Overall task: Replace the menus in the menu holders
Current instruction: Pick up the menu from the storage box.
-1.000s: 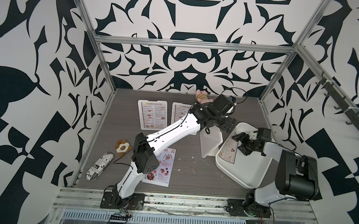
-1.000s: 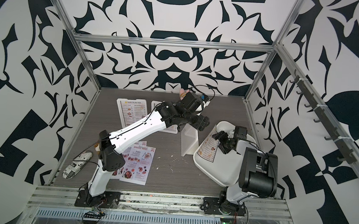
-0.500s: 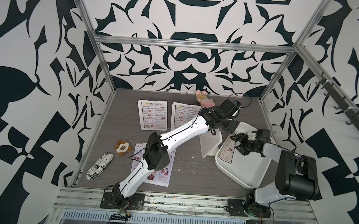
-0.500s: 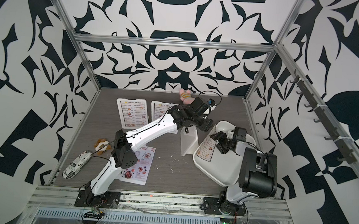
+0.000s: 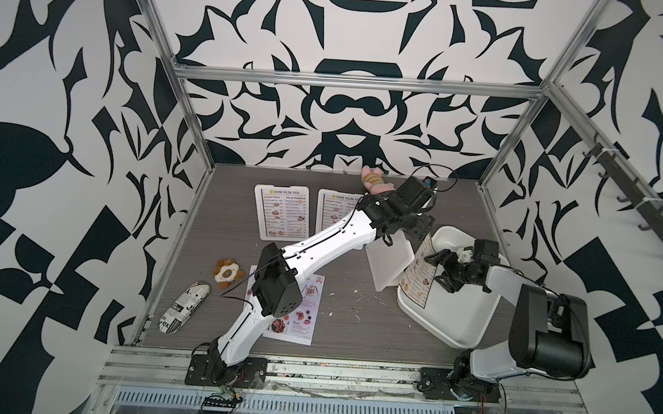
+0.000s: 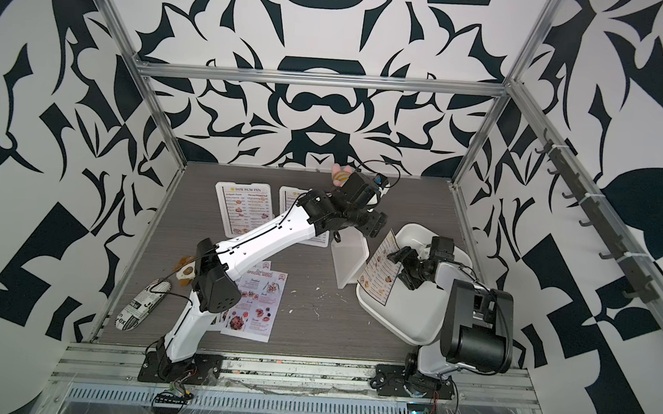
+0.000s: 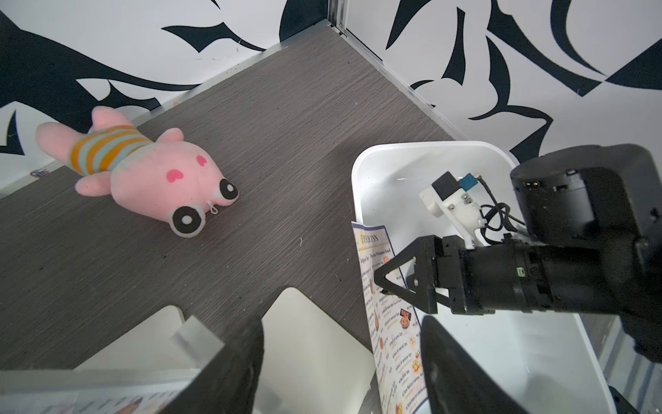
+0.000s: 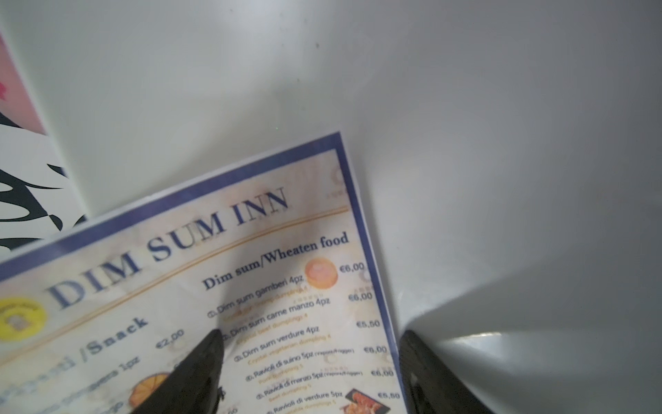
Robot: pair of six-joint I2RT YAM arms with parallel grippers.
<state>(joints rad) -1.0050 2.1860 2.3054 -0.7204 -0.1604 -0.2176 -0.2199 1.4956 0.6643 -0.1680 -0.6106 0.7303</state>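
Top view: counted two holders [image 5: 258, 188] to the side of left jaws, already carrying Dim Sum sheets [image 5: 283, 216]. Found third holder [image 5: 388, 260] empty between left jaws, spread, unclamped. Found last Dim Sum sheet [image 5: 414, 281] touching right jaws, likewise apart, propped at tray [image 5: 453, 320]. Left to do: insertion.

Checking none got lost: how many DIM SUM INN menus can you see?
3. Two white, dark-bordered paper menus sit side by side at the grey table's back; the third leans against the large white plastic tray's wall. The left arm may hide more.
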